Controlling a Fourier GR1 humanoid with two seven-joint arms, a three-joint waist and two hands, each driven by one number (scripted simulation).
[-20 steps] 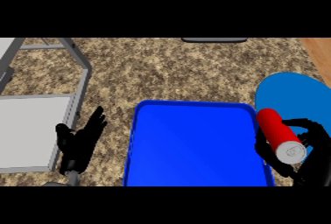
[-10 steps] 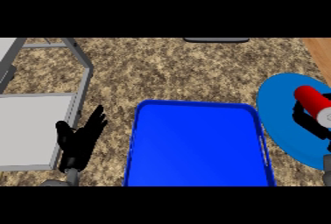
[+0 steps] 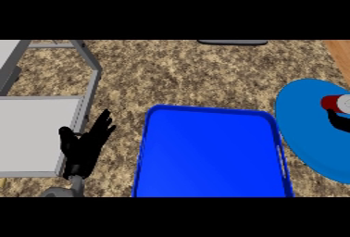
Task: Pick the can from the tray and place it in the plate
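The red can (image 3: pixel 337 103) with a grey top shows at the right edge, over the blue plate (image 3: pixel 308 129). My right hand (image 3: pixel 338 121) is mostly cut off by the view's edge; black fingers curl just below the can and hold it. The blue tray (image 3: pixel 209 157) lies at the lower middle with nothing in it. My left hand (image 3: pixel 85 143) rests open left of the tray, fingers up.
A grey metal frame with a pale panel (image 3: pixel 34 134) fills the left side. A dark object (image 3: pixel 232 42) sits at the counter's far edge. A wooden strip (image 3: pixel 340 53) runs along the top right.
The right hand has carried the can further right, from beside the tray to over the plate, and is now mostly out of view. The left hand has not moved.
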